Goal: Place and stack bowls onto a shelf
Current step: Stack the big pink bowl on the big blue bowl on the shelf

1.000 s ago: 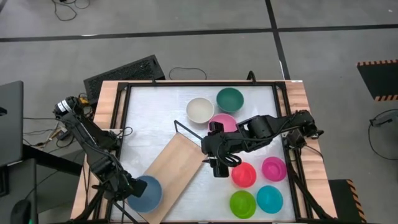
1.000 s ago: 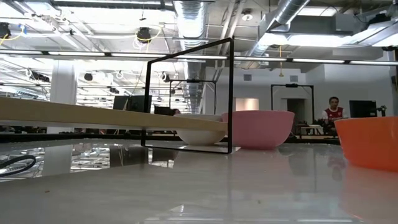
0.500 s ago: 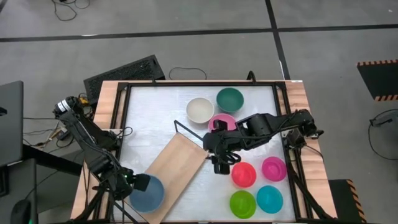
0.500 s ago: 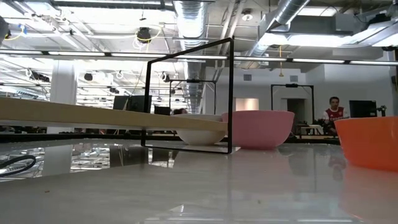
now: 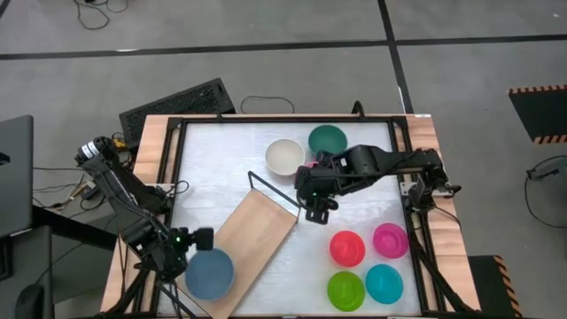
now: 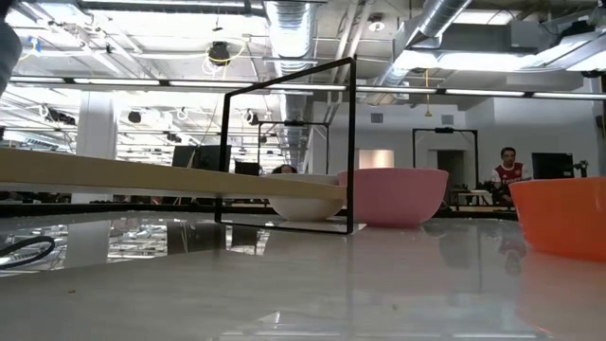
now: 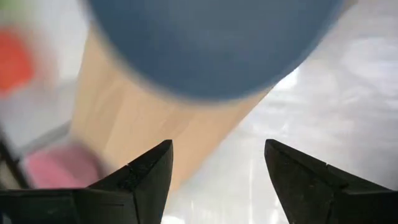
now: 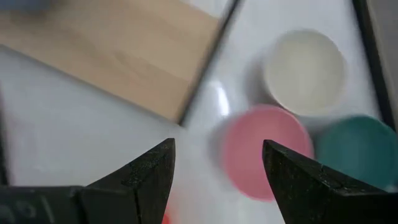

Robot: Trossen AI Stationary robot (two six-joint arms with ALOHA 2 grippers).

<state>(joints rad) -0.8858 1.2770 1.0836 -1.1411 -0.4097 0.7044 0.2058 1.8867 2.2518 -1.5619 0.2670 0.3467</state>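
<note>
The navy blue bowl (image 5: pixel 210 272) sits on the near left end of the light-wood shelf (image 5: pixel 255 232), which lies slantwise on the table. My left gripper (image 5: pixel 195 241) stands open just to the far left of the bowl, clear of it; its wrist view shows the bowl (image 7: pixel 211 43) ahead of the fingers. My right gripper (image 5: pixel 314 209) hangs open past the shelf's far end, next to the pink bowl (image 8: pixel 264 149). A cream bowl (image 5: pixel 284 156) and a dark green bowl (image 5: pixel 327 141) stand behind it.
Red (image 5: pixel 347 248), magenta (image 5: pixel 390 239), lime green (image 5: pixel 345 290) and cyan (image 5: pixel 384 283) bowls stand in a cluster at the near right. The shelf's black wire frame (image 6: pixel 350 142) rises at its far end. A black rail (image 5: pixel 283 119) borders the table.
My left gripper has let go of the navy blue bowl and drawn back toward the far edge; the bowl stays on the shelf's near end. My right gripper has gone toward the table's far edge, from beside the red bowl to the pink bowl.
</note>
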